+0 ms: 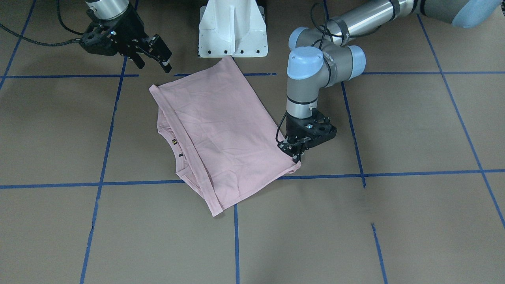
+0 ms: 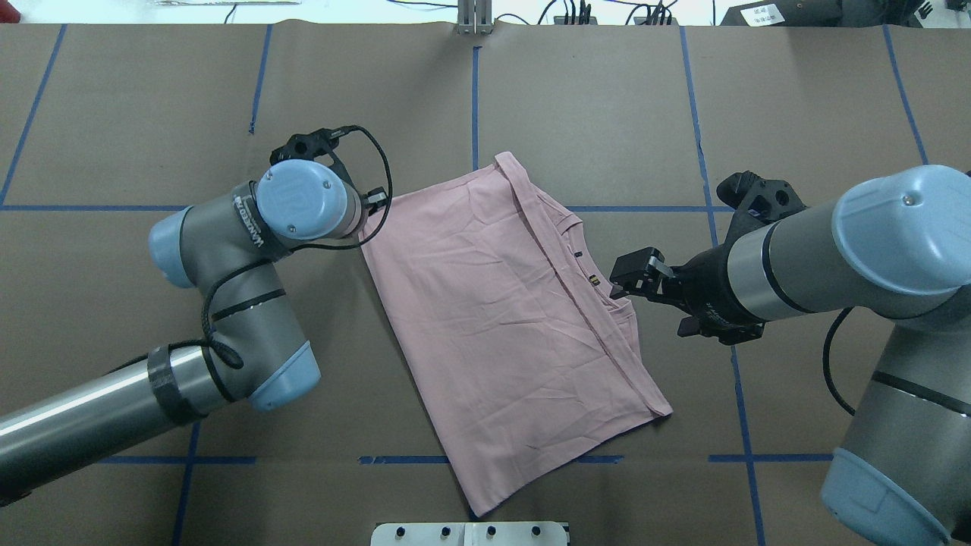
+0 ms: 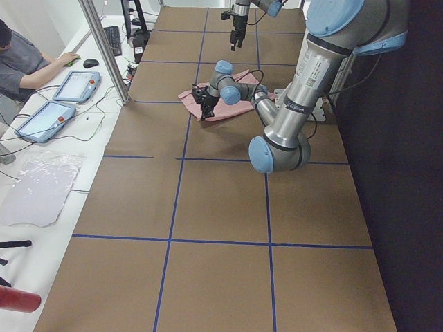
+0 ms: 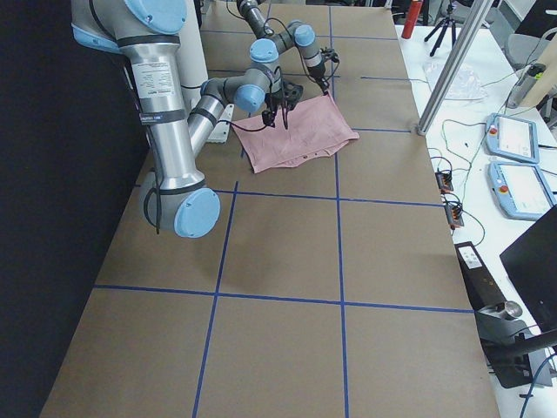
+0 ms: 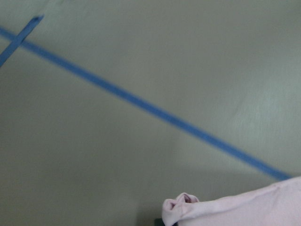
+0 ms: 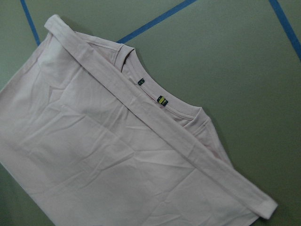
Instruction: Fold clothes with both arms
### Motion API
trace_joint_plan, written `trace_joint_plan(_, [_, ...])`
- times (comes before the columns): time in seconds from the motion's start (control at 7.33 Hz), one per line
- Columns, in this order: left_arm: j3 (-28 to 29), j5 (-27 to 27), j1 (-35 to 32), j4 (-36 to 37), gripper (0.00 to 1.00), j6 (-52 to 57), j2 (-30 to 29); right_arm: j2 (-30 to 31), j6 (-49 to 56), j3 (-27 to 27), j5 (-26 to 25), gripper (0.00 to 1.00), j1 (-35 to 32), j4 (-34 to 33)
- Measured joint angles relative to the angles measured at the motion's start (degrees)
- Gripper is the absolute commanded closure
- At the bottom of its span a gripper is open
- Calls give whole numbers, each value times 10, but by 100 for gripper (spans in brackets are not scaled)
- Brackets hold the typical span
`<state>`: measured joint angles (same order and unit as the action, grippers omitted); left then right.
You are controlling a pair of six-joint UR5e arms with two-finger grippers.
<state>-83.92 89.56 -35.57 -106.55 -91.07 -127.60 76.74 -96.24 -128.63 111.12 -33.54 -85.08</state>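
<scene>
One wrinkled pink T-shirt point(image 1: 221, 130) lies folded into a lopsided rectangle.

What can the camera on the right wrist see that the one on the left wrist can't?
Only the right wrist camera shows the folded T-shirt spread out, with its neck opening and two little tags there. Only the left wrist camera shows one scrunched-up corner of the shirt very close, at the bottom of its picture, and hardly any other cloth. Both show pink cloth, the brown table and blue tape lines.
</scene>
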Motion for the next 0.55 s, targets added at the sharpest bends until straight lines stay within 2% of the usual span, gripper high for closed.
trace_joint_plan(0.55, [194, -16, -43, -163, 100, 56, -106, 0, 0, 0, 0, 0, -8, 0])
